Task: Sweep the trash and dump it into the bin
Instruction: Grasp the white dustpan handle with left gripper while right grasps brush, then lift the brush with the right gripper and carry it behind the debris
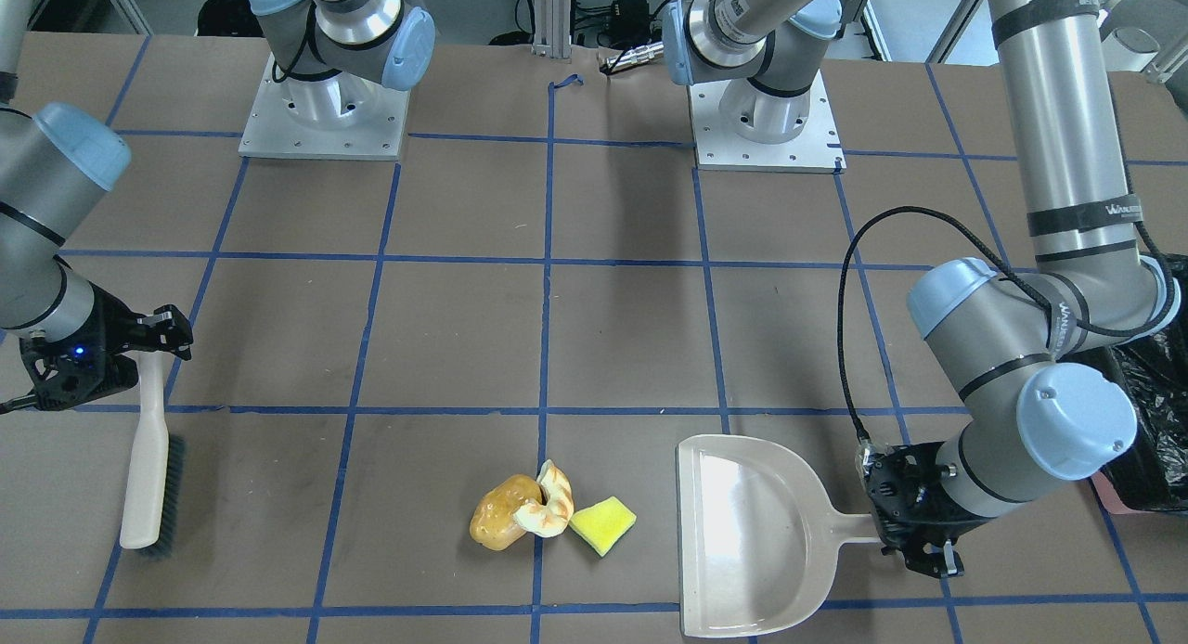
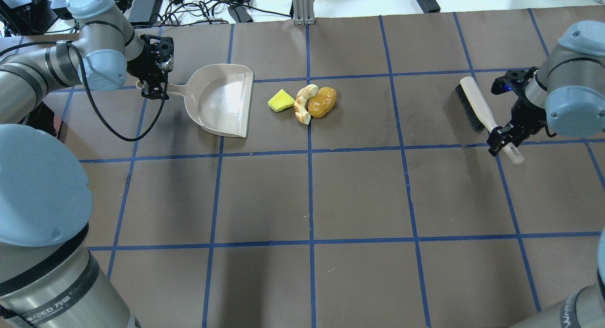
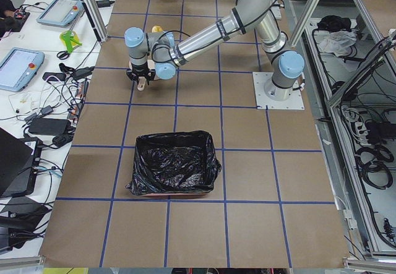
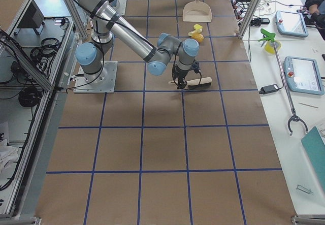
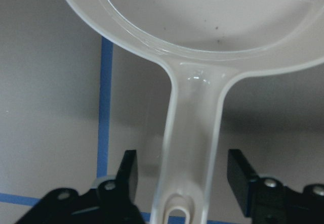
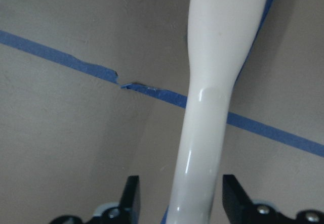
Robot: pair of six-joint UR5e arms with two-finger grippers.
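Note:
The trash lies together on the table: a golden-brown potato point(image 2: 325, 101), a cream curved slice point(image 2: 301, 106) leaning on it, and a yellow wedge point(image 2: 280, 101). A beige dustpan point(image 2: 222, 99) lies flat left of the wedge, mouth toward it. My left gripper point(image 5: 182, 168) is open and straddles the dustpan handle point(image 5: 195, 133), with gaps on both sides. A white-handled brush point(image 2: 474, 102) lies far right. My right gripper point(image 6: 179, 183) is open around its handle point(image 6: 207, 107). The bin point(image 3: 174, 162), pink with a black bag, stands on the table beyond my left arm.
Both arm bases point(image 1: 323, 115) stand at the table's robot side. The brown tabletop carries a blue tape grid point(image 2: 309, 151). Cables and devices lie past the far edge point(image 2: 198, 6). The bin's black bag also shows at the front view's right edge point(image 1: 1155, 393).

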